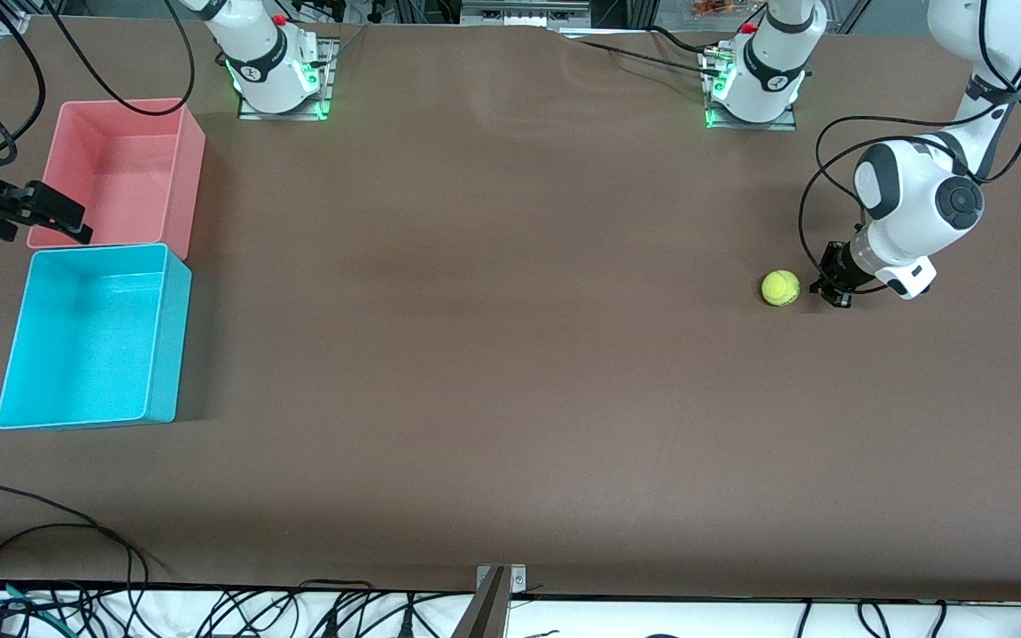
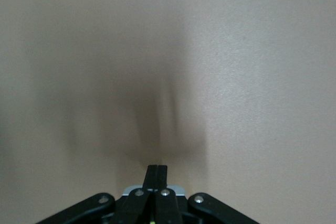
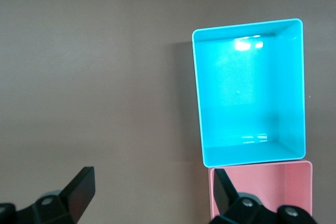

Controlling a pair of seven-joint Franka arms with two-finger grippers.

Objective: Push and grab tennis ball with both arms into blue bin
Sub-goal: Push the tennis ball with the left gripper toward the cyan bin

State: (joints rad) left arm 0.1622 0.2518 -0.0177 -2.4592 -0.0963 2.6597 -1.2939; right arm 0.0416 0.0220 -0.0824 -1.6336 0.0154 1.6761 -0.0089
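Note:
The yellow-green tennis ball (image 1: 780,288) lies on the brown table at the left arm's end. My left gripper (image 1: 833,290) is down at the table right beside the ball, shut with nothing between its fingers (image 2: 157,173). The left wrist view shows only bare table, and the ball is hidden there. The cyan-blue bin (image 1: 169,337) stands at the right arm's end of the table, with nothing in it (image 3: 252,153). My right gripper (image 1: 81,226) hangs open and holds nothing, over the seam between the pink bin and the blue bin; in its wrist view its fingers (image 3: 81,192) stand wide apart.
A pink bin (image 1: 187,177) stands against the blue bin, farther from the front camera, and its rim (image 3: 273,167) shows in the right wrist view. Black cables (image 1: 50,523) trail along the table's near edge. Both arm bases (image 1: 280,71) stand at the back.

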